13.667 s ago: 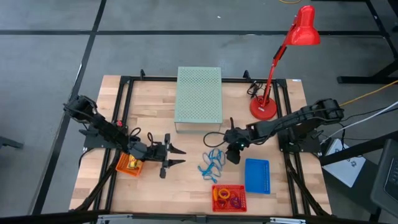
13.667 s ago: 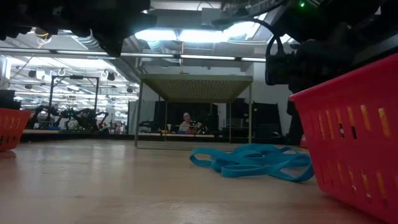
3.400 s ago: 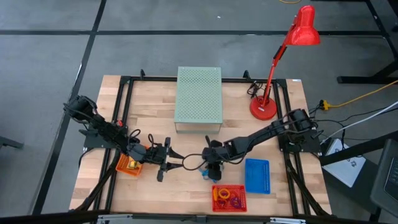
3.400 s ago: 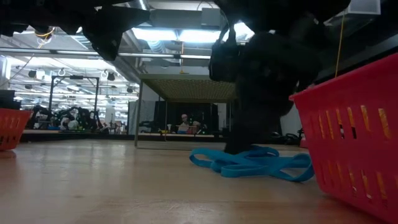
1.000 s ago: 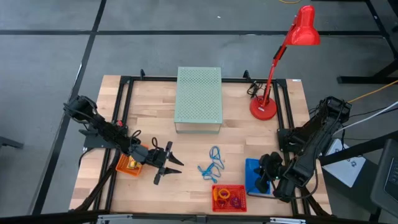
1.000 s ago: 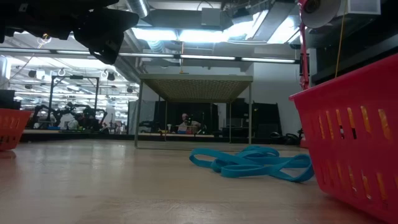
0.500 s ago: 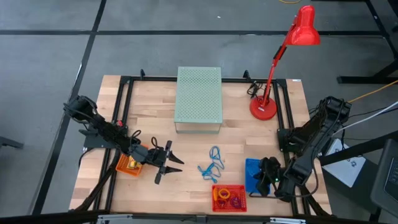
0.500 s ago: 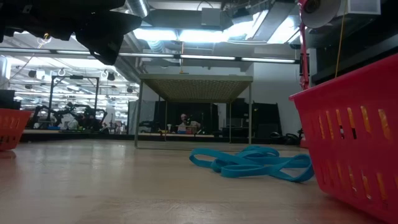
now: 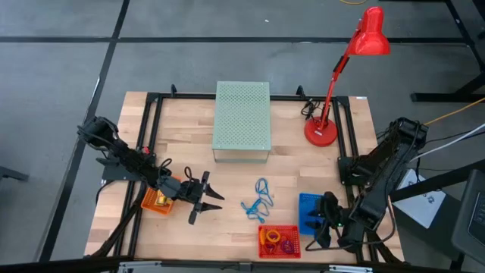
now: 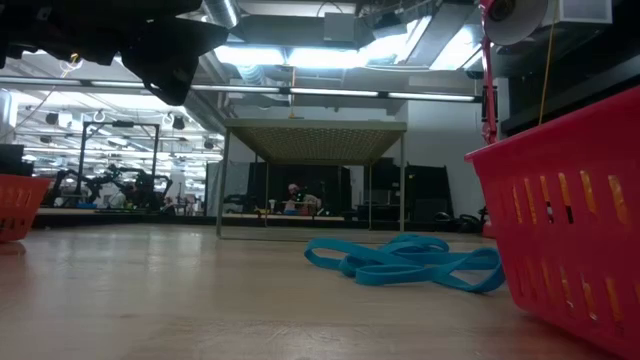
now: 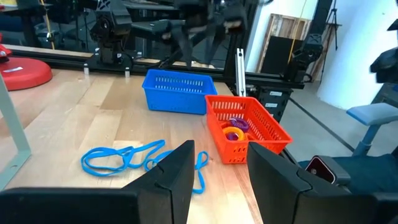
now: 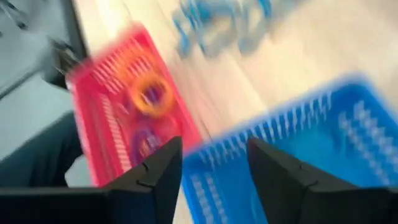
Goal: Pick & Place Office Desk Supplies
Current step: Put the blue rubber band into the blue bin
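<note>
From above, your right gripper (image 9: pixel 322 225) hovers over the blue basket (image 9: pixel 308 209), just beside the red basket (image 9: pixel 279 240) holding ring clips (image 9: pixel 274 241). The tangle of blue loops (image 9: pixel 258 197) lies on the worktop (image 9: pixel 189 144) between the red basket and the pale green perforated box (image 9: pixel 242 120); your left gripper (image 9: pixel 211 197) sits well apart, fingers spread wide, by the orange basket (image 9: pixel 157 200). At table height, the loops lie flat beside the red basket's wall. Your left wrist view shows its fingers (image 11: pixel 177 177) apart and empty, the loops just beyond. Your right wrist view shows separated fingers (image 12: pixel 160 169) holding nothing above the blue basket's rim.
</note>
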`<state>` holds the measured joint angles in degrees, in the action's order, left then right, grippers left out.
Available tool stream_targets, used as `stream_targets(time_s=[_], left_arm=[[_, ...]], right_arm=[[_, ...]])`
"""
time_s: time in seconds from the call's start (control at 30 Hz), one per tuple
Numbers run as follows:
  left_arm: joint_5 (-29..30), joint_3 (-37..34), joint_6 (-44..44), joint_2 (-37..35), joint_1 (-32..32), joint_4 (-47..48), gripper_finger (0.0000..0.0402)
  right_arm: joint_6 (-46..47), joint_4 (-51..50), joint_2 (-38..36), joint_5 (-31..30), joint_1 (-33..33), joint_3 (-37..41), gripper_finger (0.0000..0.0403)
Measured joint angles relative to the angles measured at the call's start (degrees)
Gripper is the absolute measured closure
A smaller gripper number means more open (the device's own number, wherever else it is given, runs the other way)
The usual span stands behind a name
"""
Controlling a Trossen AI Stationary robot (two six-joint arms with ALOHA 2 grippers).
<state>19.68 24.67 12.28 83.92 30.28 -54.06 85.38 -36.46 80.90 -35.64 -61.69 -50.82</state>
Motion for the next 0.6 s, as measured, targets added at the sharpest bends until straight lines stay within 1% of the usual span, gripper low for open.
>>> stream_targets(time_s=[0.13,0.2,0.27,0.33,0.4,0.5,0.6], left_arm=[[0.0,0.0,0.1,0.0,0.0,0.0,0.0258],[0.0,0.0,0.1,0.0,0.0,-0.1,0.0258],[0.1,0.0,0.1,0.0,0.0,-0.1,0.0258],[0.1,0.0,0.1,0.0,0.0,-0.1,0.0258],[0.2,0.0,0.1,0.0,0.0,-0.1,0.0258],[0.2,0.0,0.1,0.0,0.0,-0.1,0.0258],[0.3,0.0,0.1,0.0,0.0,-0.1,0.0258]], right_arm=[[-11.1,-1.7,0.0,-8.1,1.3,-5.5,0.0215],[-17.3,-1.7,0.0,-10.1,3.2,-7.2,0.0218],[-23.2,-1.5,0.0,-10.0,6.3,-7.9,0.0224],[-28.8,-1.1,0.0,-9.2,10.0,-8.0,0.0229],[-35.4,0.1,0.0,-7.0,14.1,-8.0,0.0234],[-44.2,1.3,0.0,-0.9,20.2,-8.0,0.0240],[-50.9,3.5,0.0,4.3,25.8,-7.3,0.0241]])
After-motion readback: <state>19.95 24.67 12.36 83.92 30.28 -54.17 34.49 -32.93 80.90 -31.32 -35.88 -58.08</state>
